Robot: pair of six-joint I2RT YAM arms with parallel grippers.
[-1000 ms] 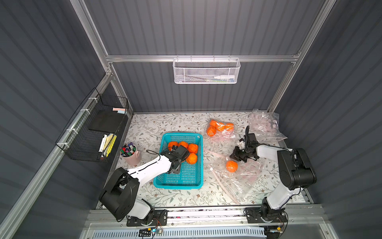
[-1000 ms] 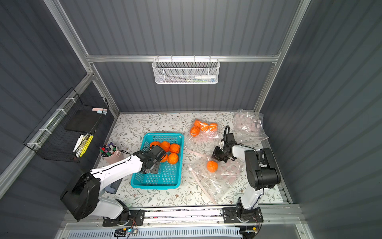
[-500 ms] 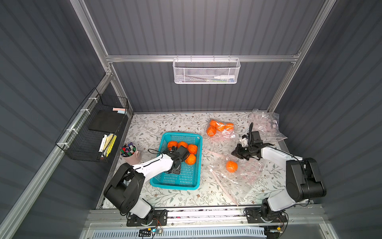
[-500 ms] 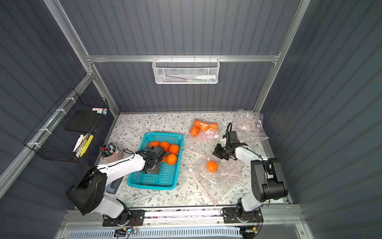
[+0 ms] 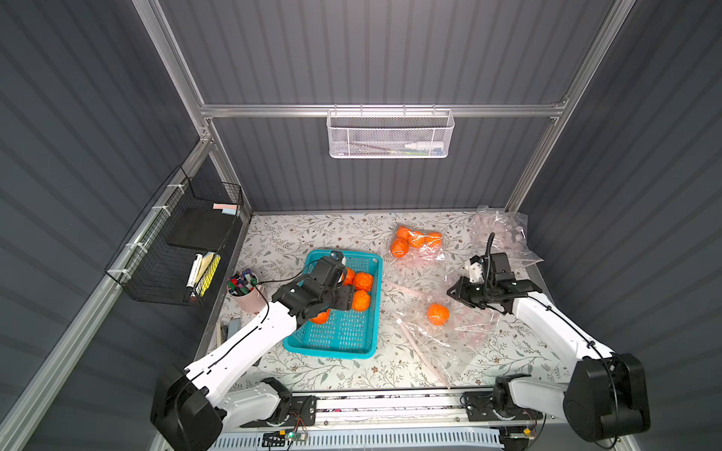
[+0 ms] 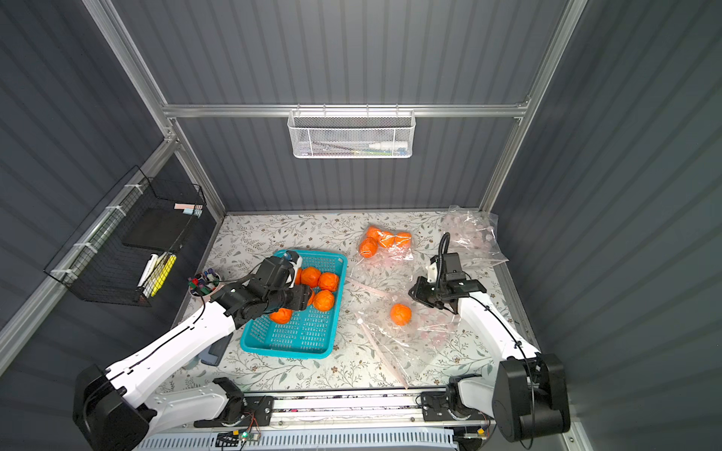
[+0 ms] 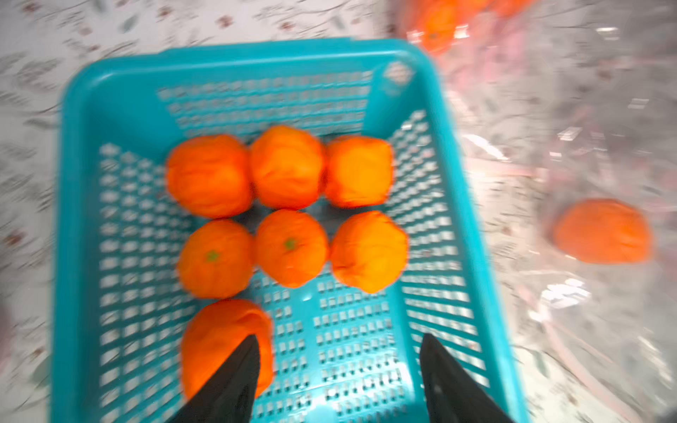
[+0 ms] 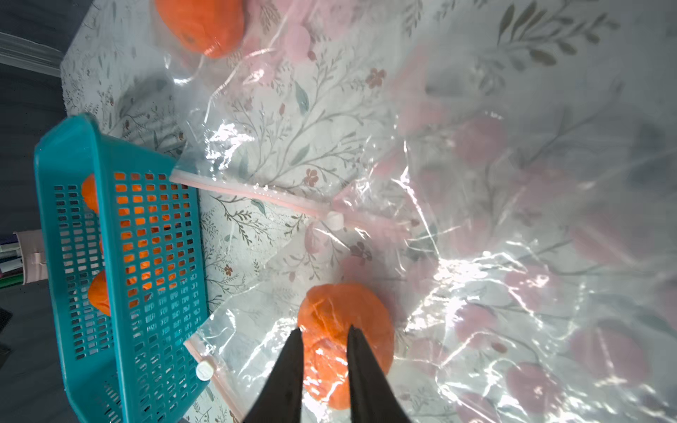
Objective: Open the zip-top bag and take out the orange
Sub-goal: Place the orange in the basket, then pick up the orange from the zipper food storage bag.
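Dark ribbed walls (image 5: 371, 50) and aluminium frame (image 5: 383, 110) enclose a floral-patterned tabletop (image 5: 297, 234).

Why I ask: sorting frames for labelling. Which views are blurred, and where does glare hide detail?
Left wrist view: motion blur throughout, smearing the basket mesh and its oranges. Right wrist view: mostly sharp, but white glare on the zip-top bag beside the orange washes out the film. Both top views: sharp and evenly lit.
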